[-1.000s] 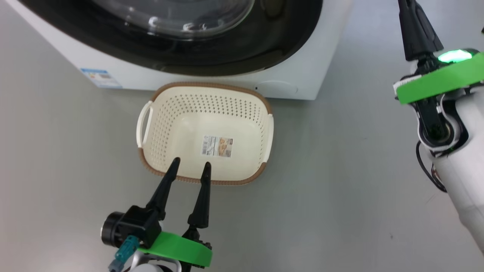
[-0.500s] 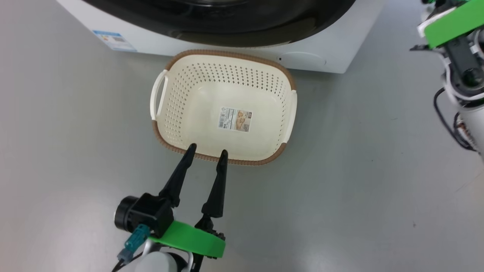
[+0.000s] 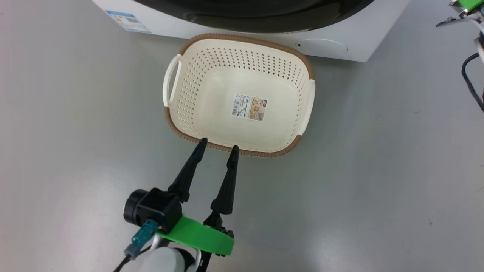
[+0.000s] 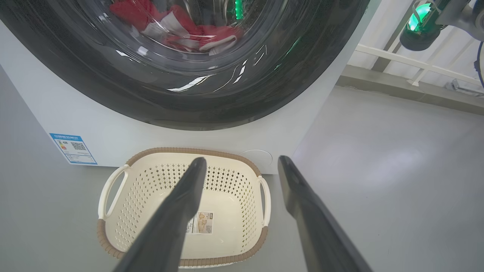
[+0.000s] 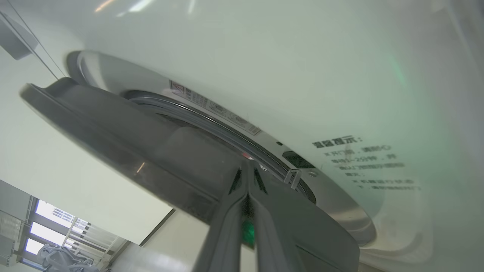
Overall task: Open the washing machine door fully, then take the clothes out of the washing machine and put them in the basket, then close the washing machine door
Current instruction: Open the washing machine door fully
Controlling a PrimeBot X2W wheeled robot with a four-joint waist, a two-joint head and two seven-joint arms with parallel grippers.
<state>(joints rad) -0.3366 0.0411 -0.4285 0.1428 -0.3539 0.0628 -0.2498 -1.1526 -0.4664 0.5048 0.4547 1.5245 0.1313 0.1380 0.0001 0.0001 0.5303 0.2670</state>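
The left gripper (image 3: 218, 143) is spread wide, empty, tips over the near rim of the basket (image 3: 245, 37), parked at 12 o'clock by the washing machine (image 3: 359, 41). Barcode label (image 3: 249, 107) and blue QR sticker (image 4: 73, 148) (10 o'clock) can't be read. The clothes (image 4: 185, 20) are seen behind the washing machine door (image 4: 189, 109); the right gripper (image 5: 247, 166) is pinched closed at its edge.

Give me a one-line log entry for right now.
washing machine door: ajar | right gripper: shut, tips at door gap | basket: empty | left gripper: open, before basket | clothes: behind door glass

Bright, soft shadows, glare (right wrist blurry)
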